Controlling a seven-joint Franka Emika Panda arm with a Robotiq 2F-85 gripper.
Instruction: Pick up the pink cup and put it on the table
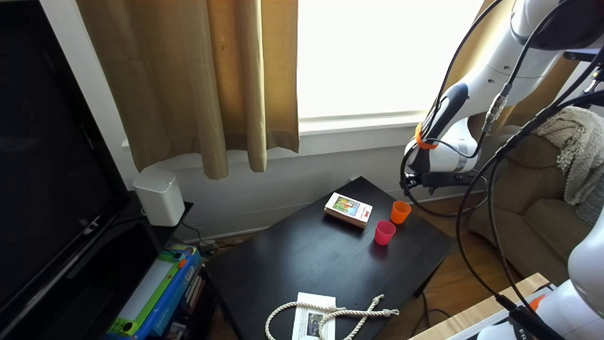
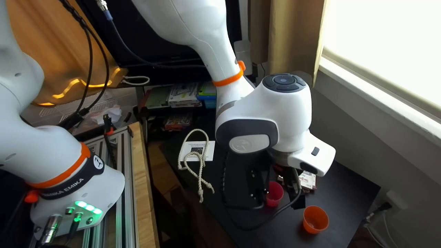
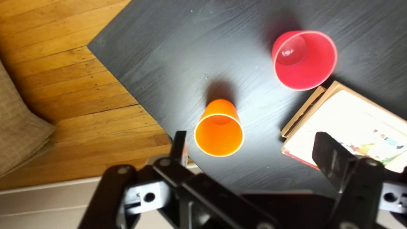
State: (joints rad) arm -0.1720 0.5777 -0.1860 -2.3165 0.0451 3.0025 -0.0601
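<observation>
Tan curtains (image 1: 179, 85) hang on either side of a bright window (image 1: 377, 61), over a pale wall (image 1: 292, 184); you have a television (image 1: 47, 165) at one edge of the room and, across from it, a sofa (image 1: 528, 226) draped with a knitted throw (image 1: 583, 137). Some wooden floor (image 3: 79, 95) shows past the corner of your black surface (image 1: 292, 255).

Your pink cup (image 3: 306, 60) stands upright on that surface, just beside a stack of books (image 1: 348, 208), the top one illustrated, and near an orange cup (image 3: 219, 135), also upright and set closer to the edge. Well apart from them, you can see a pale rope (image 1: 361, 313) looped across a printed sheet (image 1: 304, 326).

Your white robot arm (image 2: 193, 20) reaches over the surface, and the end effector (image 3: 253, 149) is released: its two fingers (image 3: 178, 143) stand well apart, above the surface. In the wrist view you see the orange cup between the fingertips, while one finger crosses in front of the books. That same view shows you the pink cup beyond the fingers, right down to its inner base. In an exterior view, dark wrist hardware (image 2: 256, 175) covers a little of the pink cup.
</observation>
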